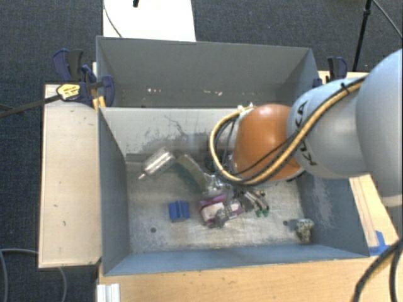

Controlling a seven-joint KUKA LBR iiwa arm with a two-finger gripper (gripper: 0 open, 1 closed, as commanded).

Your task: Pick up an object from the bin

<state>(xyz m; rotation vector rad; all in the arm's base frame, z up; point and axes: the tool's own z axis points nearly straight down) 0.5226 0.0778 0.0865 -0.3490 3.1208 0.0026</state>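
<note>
My gripper (219, 195) sits right over a purple-and-white thing (215, 213) mid-floor of the bin (114, 187), a bit toward 6 o'clock. Can't tell if it's open or closed. A blue block (178, 211) lies near it at 9 o'clock, and a silver tube (157, 162) at 10.

Partly hidden "KUKA" lettering (301, 114) stands on the grey arm (352, 131).

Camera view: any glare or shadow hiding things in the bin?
Camera view: light is even, shadows soft; bright sheen on the silver tube at left; the arm's orange cover hides part of the bin floor and casts shade near the purple thing; blue block is plainly lit.
</note>
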